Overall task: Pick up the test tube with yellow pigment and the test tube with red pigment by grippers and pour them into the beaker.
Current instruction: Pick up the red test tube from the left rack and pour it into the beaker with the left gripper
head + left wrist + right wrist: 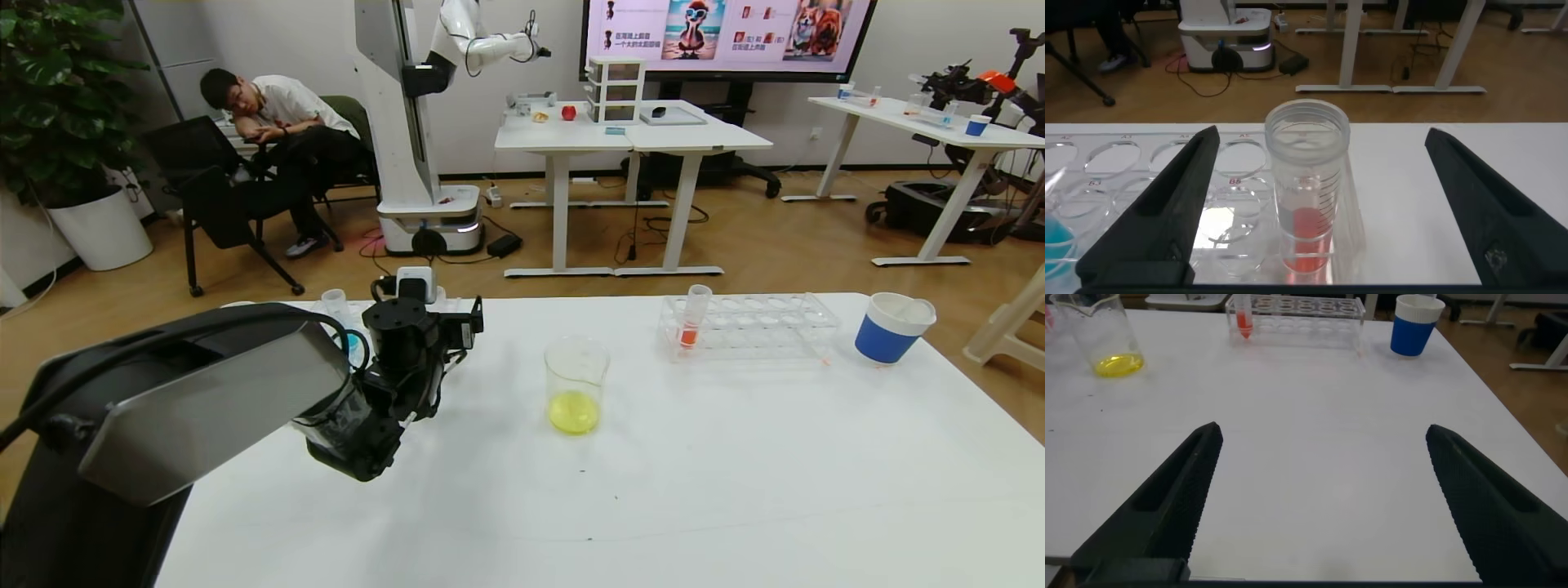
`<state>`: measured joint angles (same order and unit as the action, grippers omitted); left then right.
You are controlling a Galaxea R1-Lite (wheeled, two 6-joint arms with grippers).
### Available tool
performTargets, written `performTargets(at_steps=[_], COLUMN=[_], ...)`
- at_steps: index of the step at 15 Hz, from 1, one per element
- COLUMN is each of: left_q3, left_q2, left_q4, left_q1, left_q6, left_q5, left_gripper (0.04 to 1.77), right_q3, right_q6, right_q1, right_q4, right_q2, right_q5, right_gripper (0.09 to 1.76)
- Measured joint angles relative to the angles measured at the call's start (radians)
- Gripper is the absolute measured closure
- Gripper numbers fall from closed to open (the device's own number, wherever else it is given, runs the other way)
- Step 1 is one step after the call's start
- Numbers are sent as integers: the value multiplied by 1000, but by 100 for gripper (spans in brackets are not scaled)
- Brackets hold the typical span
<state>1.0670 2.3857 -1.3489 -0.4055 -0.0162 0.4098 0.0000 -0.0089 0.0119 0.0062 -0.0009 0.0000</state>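
My left gripper (pixel 1323 137) is open at the table's back left, its wrist showing in the head view (pixel 408 327). A test tube with red pigment (pixel 1306 204) stands upright in a clear rack (pixel 1143 163) between the fingers (pixel 1167 204), touching neither. A second red tube (pixel 694 318) stands in the right-hand rack (pixel 759 327). The beaker (pixel 575 388) stands mid-table with yellow liquid at its bottom; it also shows in the right wrist view (pixel 1106 335). My right gripper (pixel 1323 431) is open and empty above bare table. No tube with yellow pigment is in view.
A tube with blue liquid (pixel 1053 237) stands in the left rack beside my left gripper. A blue-and-white paper cup (pixel 894 327) stands at the back right. The table's far edge runs just behind the racks.
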Motion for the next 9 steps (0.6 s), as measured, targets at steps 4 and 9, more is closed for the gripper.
performTargets(at_steps=[4,9], left_q3=[31,45], left_q2=[17,20], left_q4=[-7,-26], left_q1=[7,6], left_q6=[-1,-2], left_q5=[0,-1], left_gripper=[35,122], right_q3=[0,0], right_q6=[0,0], right_q1=[0,0], right_q4=[0,0], right_q2=[0,0], right_q5=[0,0], right_gripper=[11,11])
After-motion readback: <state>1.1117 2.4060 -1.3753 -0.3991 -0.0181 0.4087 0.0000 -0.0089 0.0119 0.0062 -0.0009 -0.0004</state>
